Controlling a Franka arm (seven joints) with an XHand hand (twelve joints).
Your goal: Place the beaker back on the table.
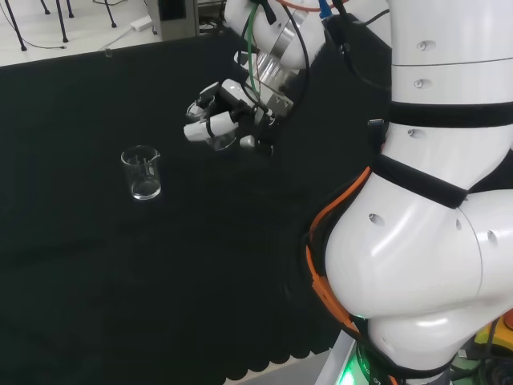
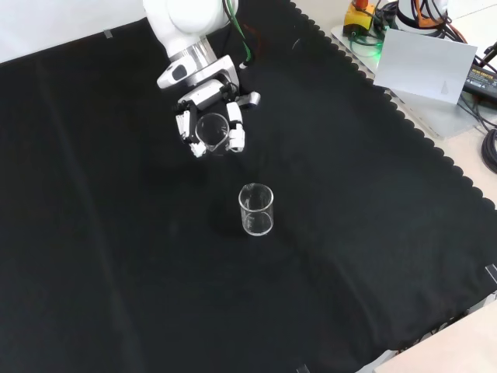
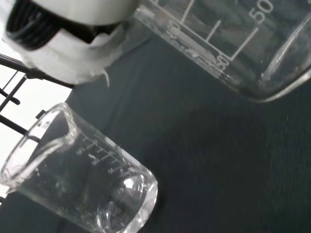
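Observation:
The hand (image 1: 228,112) (image 2: 208,105) hovers above the black cloth with its fingers curled round a small clear beaker (image 1: 220,136) (image 2: 211,129), which is tilted. In the wrist view that held beaker (image 3: 233,43) shows close, with printed scale marks, to the right of a white finger (image 3: 73,39). A second clear beaker (image 1: 142,172) (image 2: 256,210) (image 3: 82,179) stands upright on the cloth by itself, apart from the hand. It is to the left of the hand in the head view and nearer the camera in the front view.
The arm's white links (image 1: 425,208) fill the right of the head view. The black cloth (image 2: 116,256) has a scalloped edge at the right in the front view, with a white board (image 2: 423,66) and cables beyond it.

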